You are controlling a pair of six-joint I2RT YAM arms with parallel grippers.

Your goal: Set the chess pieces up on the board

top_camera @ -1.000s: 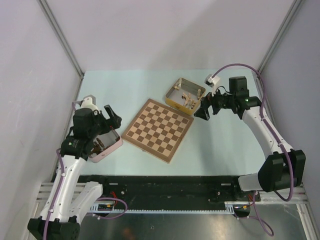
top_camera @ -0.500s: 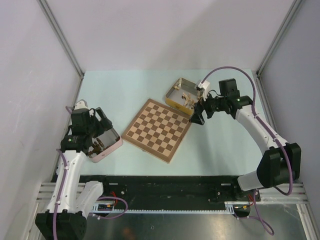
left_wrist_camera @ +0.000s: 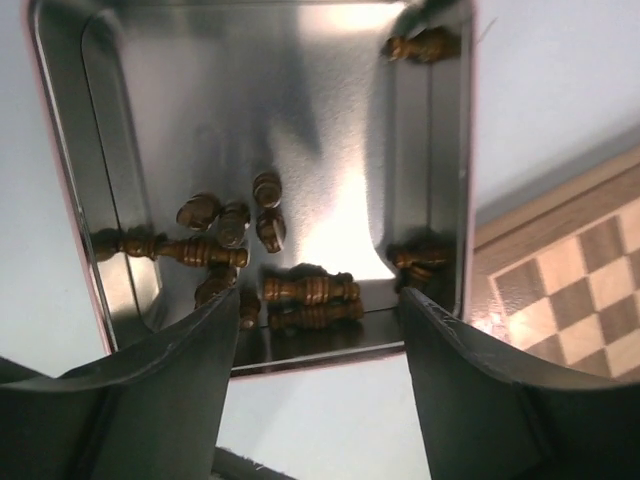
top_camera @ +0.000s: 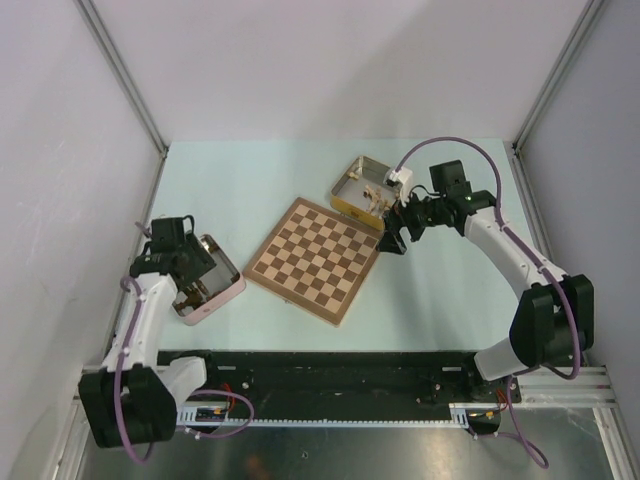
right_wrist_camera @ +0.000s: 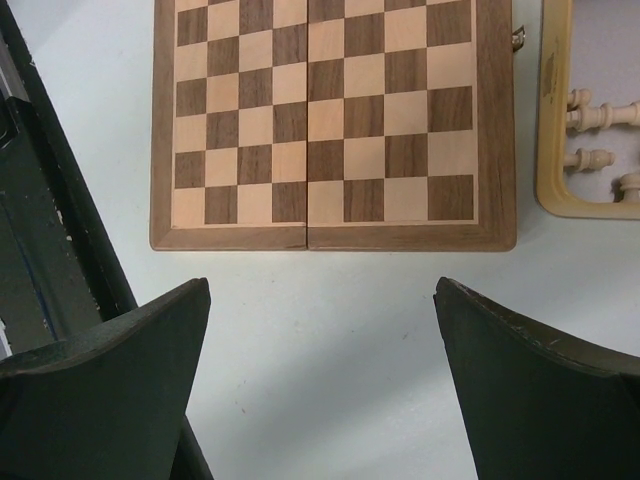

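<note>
The board (top_camera: pixel 317 259) lies flat on the tabletop (top_camera: pixel 440 300), turned diagonally, with its light and dark squares bare. Dark brown chess pieces (left_wrist_camera: pixel 300 290) lie toppled in the pink tin (top_camera: pixel 232 290) to its left. Pale chess pieces (right_wrist_camera: pixel 600 113) lie in the yellow tin (right_wrist_camera: pixel 553 130) at its far right edge.

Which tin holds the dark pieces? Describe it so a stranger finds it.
Find the chessboard mid-table. The pink tin lies off its left side, below the left gripper. Its pink rim and dark brown pieces set it apart from the yellow tin, which holds pale pieces.
</note>
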